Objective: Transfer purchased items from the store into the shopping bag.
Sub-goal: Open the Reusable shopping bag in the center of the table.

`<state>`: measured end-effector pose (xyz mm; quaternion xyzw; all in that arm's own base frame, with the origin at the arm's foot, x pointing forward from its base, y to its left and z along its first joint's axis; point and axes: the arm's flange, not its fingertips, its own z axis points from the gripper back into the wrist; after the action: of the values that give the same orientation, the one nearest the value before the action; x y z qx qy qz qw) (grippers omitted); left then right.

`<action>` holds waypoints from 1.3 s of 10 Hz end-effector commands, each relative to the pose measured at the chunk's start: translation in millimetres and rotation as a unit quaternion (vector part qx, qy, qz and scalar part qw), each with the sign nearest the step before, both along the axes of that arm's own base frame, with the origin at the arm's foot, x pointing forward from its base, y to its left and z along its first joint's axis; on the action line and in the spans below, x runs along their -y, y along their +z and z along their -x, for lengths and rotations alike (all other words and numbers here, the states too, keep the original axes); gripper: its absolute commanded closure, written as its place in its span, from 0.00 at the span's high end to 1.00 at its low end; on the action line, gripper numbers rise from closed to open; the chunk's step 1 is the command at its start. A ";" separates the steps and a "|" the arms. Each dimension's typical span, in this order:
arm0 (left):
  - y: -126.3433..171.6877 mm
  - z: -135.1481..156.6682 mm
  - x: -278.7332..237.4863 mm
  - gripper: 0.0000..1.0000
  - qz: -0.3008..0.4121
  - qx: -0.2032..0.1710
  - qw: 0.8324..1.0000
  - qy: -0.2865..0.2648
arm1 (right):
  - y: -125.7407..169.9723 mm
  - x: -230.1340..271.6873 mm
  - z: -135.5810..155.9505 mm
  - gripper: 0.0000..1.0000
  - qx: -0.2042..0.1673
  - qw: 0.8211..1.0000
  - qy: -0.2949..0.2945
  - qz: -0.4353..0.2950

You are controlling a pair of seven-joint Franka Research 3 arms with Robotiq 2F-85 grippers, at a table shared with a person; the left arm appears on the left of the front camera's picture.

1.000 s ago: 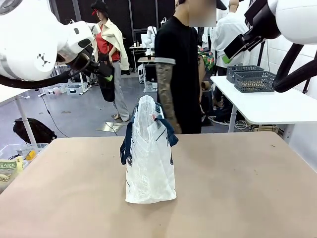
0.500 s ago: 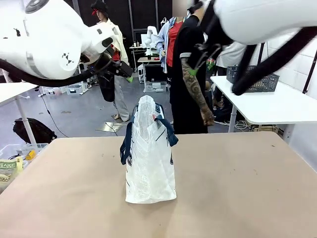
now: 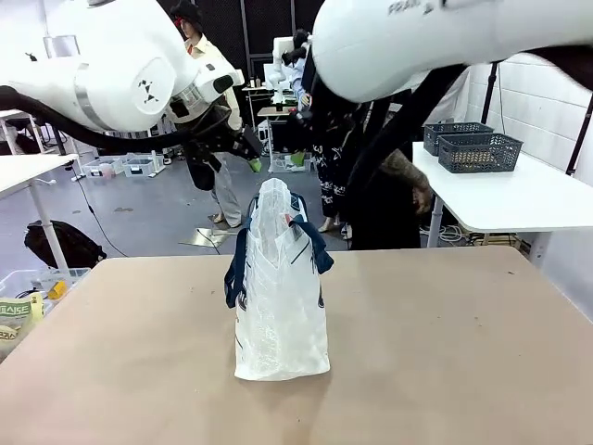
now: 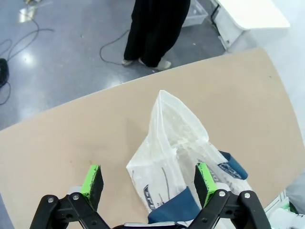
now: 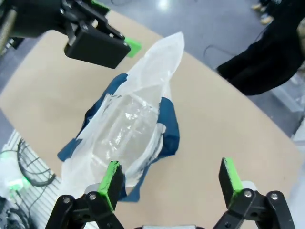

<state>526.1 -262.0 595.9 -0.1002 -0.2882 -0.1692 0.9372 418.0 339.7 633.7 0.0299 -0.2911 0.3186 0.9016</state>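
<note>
Shopping bag (image 3: 278, 306) stands upright mid-frame on tan table (image 3: 445, 352) in front view, w/ left gripper (image 4: 149, 183) & right gripper (image 5: 170, 181) both above it, jaws wide apart.

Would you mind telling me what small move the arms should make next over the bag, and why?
The left gripper and right gripper hang open above the shopping bag, whose top narrows to a peak with its navy handles drooping; probably lower the left one onto the rim to spread the mouth.
</note>
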 end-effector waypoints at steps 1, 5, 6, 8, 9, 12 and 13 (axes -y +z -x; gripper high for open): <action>3.6 -19.7 5.2 1.00 0.028 -0.040 0.999 0.001 | -9.2 -10.6 -10.4 1.00 -0.013 0.999 -0.023 -0.021; -7.9 -36.2 11.8 1.00 0.027 -0.105 0.994 -0.009 | -40.2 -14.7 -21.3 1.00 -0.056 0.996 -0.026 -0.064; -11.6 -38.4 12.2 1.00 0.027 -0.118 0.993 -0.014 | -47.7 -15.8 -22.9 1.00 -0.069 0.995 -0.027 -0.061; -18.1 -45.1 7.0 1.00 0.037 -0.138 0.990 -0.017 | -65.0 -20.9 -35.7 1.00 -0.094 0.993 -0.026 -0.063; -21.2 -47.6 7.8 1.00 0.039 -0.148 0.988 -0.016 | -73.9 -22.9 -38.1 1.00 -0.104 0.992 -0.028 -0.070; -29.9 -51.5 6.1 1.00 0.034 -0.167 0.985 -0.026 | -92.5 -27.7 -46.1 1.00 -0.116 0.990 -0.035 -0.068; -33.5 -51.2 8.9 1.00 0.030 -0.174 0.984 -0.027 | -92.9 -27.8 -45.3 1.00 -0.116 0.990 -0.036 -0.068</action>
<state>572.9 -273.7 560.0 -0.1505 -0.1373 -0.1507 0.9674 464.0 366.1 538.3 0.1028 -0.2010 0.2682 0.9365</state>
